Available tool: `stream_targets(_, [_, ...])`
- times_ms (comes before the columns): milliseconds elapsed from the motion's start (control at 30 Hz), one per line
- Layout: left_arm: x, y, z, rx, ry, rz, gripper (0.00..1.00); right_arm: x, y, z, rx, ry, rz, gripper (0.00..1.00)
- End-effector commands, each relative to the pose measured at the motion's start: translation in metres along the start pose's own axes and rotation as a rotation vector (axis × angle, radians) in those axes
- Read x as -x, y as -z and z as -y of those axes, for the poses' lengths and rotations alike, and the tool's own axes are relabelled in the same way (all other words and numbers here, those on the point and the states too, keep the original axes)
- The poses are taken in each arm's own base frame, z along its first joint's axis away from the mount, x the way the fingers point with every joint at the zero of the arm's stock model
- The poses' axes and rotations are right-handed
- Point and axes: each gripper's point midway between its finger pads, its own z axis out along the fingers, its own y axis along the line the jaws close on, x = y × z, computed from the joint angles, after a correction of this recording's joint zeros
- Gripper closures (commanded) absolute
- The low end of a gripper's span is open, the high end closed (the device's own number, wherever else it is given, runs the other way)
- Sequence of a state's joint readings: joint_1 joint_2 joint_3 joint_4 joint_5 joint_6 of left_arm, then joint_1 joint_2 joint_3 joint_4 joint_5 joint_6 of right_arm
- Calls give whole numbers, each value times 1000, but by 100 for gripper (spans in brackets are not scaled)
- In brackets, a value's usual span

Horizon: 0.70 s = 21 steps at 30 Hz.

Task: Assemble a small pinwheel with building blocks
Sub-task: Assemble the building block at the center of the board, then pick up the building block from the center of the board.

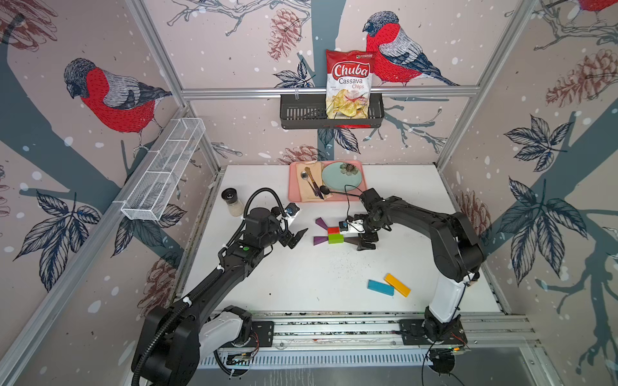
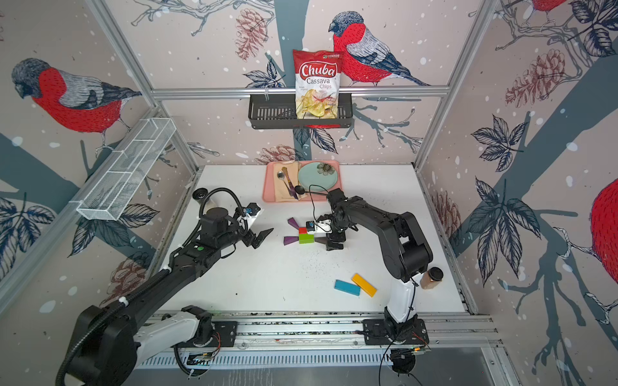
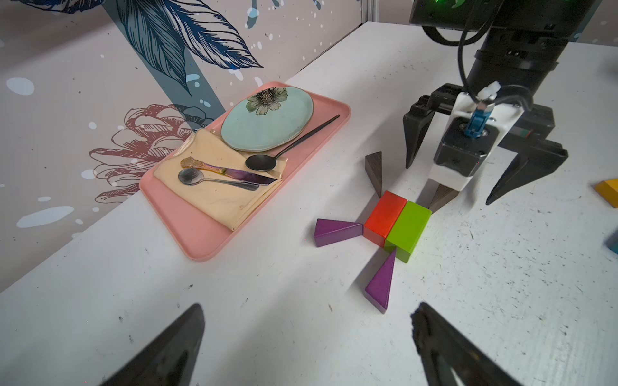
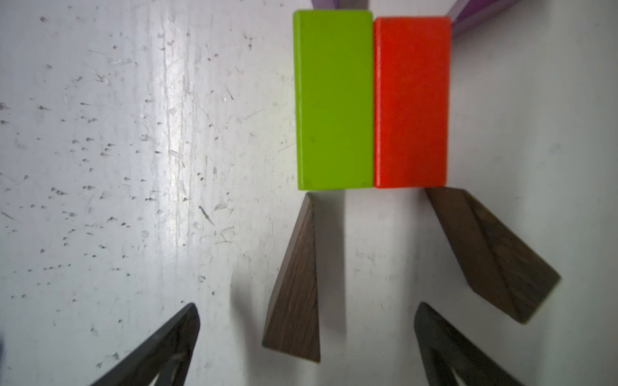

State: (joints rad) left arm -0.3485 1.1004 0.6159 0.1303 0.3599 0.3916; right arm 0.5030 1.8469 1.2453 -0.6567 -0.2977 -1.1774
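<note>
While the pinwheel lies mid-table, its blue bar and yellow bar lie well apart from it; a brown jar peeks from behind the right arm in a top view. Left wrist: left gripper spread and empty, pink tray near the pinwheel. Right wrist (closest look): right gripper released, straddling a brown wedge without touching.

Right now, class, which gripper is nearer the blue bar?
Right. The right gripper hangs open over a brown wedge, beyond the blue bar; the left gripper sits farther, across the hub.
</note>
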Motion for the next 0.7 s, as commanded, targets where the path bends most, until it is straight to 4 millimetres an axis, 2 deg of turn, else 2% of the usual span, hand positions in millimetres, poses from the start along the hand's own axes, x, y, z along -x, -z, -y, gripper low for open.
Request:
stream_targets(0, [11,0,-6,18,-12,35,4,5,25,7,-68,-39,20,1])
stream_targets(133, [24,-2,-12,28,-11,55,3,10,77,14,-231,-88,17,1])
stream_targets(233, [44,9,-18,49,-3,81,3,12,123,23,-466,-161,25,0])
stream_targets(267, [50,15,-21,77,15,109,3,16,144,31,-583,-213,73,0])
stream_targets(333, [51,23,-28,135,110,160,3,15,167,45,-768,-378,190,0])
stream_targets(367, [43,21,-28,142,155,153,3,16,178,44,-818,-399,230,0])
stream_targets(400, [36,16,-23,119,176,145,3,18,174,42,-800,-395,244,0])
stream_targets(500, [25,1,15,-135,125,56,4,21,145,24,-613,-450,217,0])
stream_targets(567, [23,3,27,-213,149,20,7,18,127,2,-499,-518,176,0])
stream_targets(633, [17,12,35,-220,152,19,8,13,101,-34,-415,-481,115,1])
stream_targets(667, [13,17,38,-216,144,26,8,13,98,-47,-416,-444,116,0])
